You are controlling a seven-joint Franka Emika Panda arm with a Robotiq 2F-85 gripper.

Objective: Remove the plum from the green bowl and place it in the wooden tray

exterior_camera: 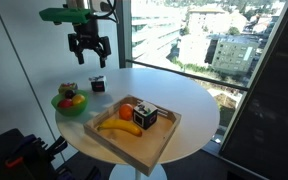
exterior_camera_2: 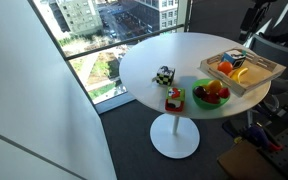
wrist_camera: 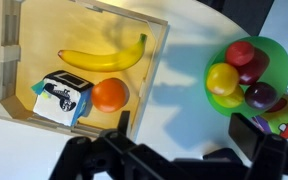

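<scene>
The green bowl sits on the white round table to the right of the wooden tray in the wrist view. It holds a dark purple plum, a red fruit, a yellow fruit and other fruit. My gripper is open and empty. It hangs high above the table, over the gap between bowl and tray. In an exterior view the gripper is well above the bowl and the tray. Bowl and tray also show in the other exterior view.
The tray holds a banana, an orange and a small carton. A small dark box stands at the back of the table. A red packet lies beside the bowl. Large windows stand close behind the table.
</scene>
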